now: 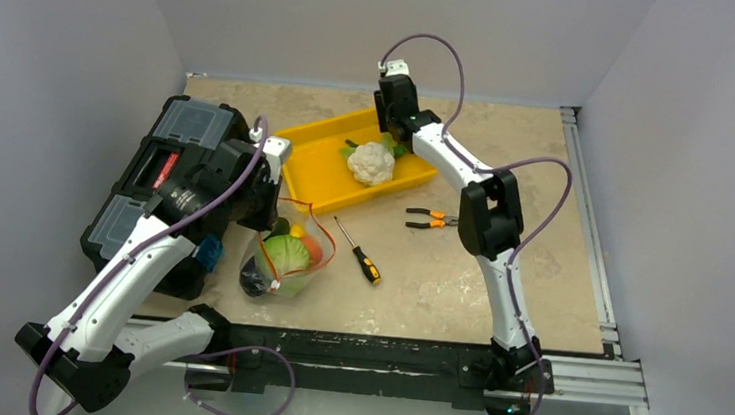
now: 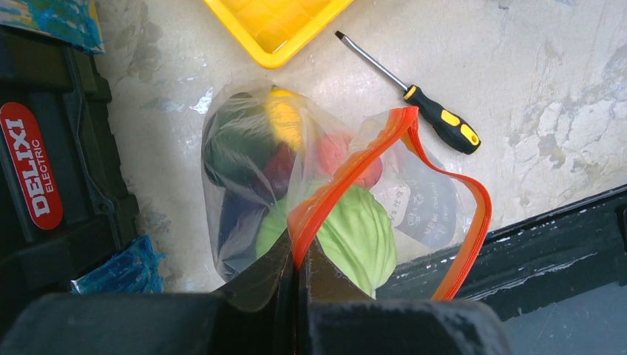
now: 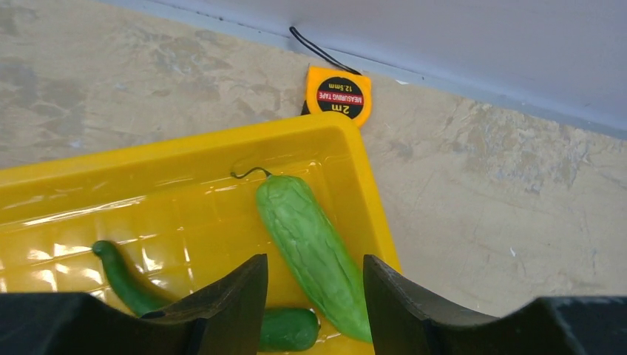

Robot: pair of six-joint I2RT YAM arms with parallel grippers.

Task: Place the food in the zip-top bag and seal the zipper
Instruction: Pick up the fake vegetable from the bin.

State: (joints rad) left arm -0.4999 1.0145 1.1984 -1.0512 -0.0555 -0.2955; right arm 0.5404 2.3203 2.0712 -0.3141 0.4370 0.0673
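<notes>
The clear zip-top bag (image 1: 284,260) lies near the table's front left, holding a pale green cabbage (image 2: 362,229), yellow corn (image 2: 285,122), an orange-red fruit (image 2: 336,151) and dark pieces. My left gripper (image 2: 299,255) is shut on the bag's red-orange zipper (image 2: 347,181) at one end of the open mouth. My right gripper (image 3: 314,285) is open above the yellow tray's (image 3: 185,155) far corner, with a light green bumpy gourd (image 3: 314,248) between its fingers and a dark green cucumber (image 3: 133,285) beside it. The white cauliflower (image 1: 371,163) sits in the tray (image 1: 321,178).
A screwdriver (image 1: 359,253) and orange-handled pliers (image 1: 431,219) lie on the table right of the bag. A black toolbox (image 1: 171,175) stands at the left. A yellow tape measure (image 3: 339,94) lies behind the tray by the back wall.
</notes>
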